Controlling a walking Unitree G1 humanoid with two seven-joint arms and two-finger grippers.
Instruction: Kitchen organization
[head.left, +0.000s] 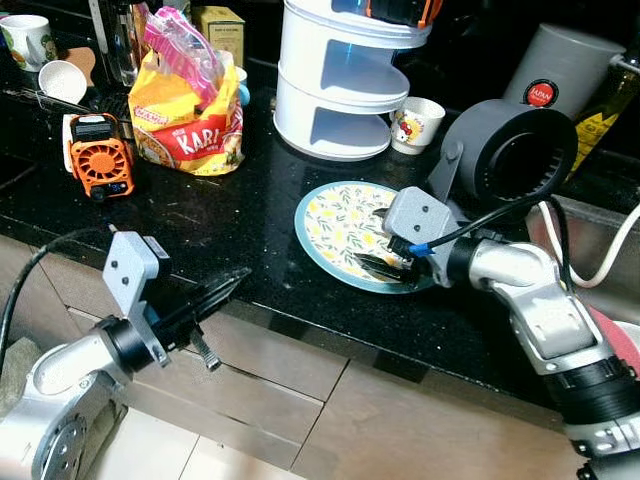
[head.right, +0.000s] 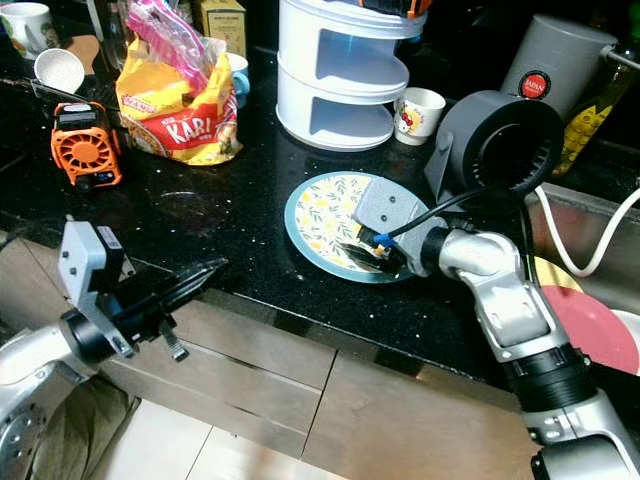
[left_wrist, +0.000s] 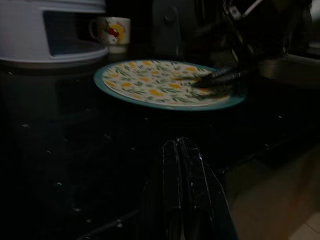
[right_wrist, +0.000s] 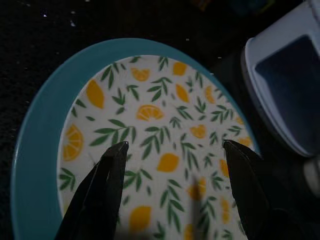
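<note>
One round plate (head.left: 345, 222) with a teal rim and a lemon-and-leaf pattern lies flat on the black counter (head.left: 220, 225), near its front edge, in front of the white tiered rack (head.left: 335, 85); being round, it has no long axis to speak of. The right gripper (head.left: 383, 266) reaches in from the right, forearm bent across the counter edge, and its fingers (right_wrist: 107, 172) are spread apart low over the near right part of the plate, grasping nothing. The left gripper (head.left: 232, 282) is held out in front of the counter edge, above the drawer fronts, pointing towards the plate, with its two fingers (left_wrist: 172, 180) pressed together and empty.

Behind the plate stands one small white cup (head.left: 416, 124) with a cartoon print, just beside the rack. Farther left on the counter are one yellow snack bag (head.left: 185, 115) and one orange handheld fan (head.left: 100, 155). A red plate (head.right: 590, 325) sits in the sink at the right
</note>
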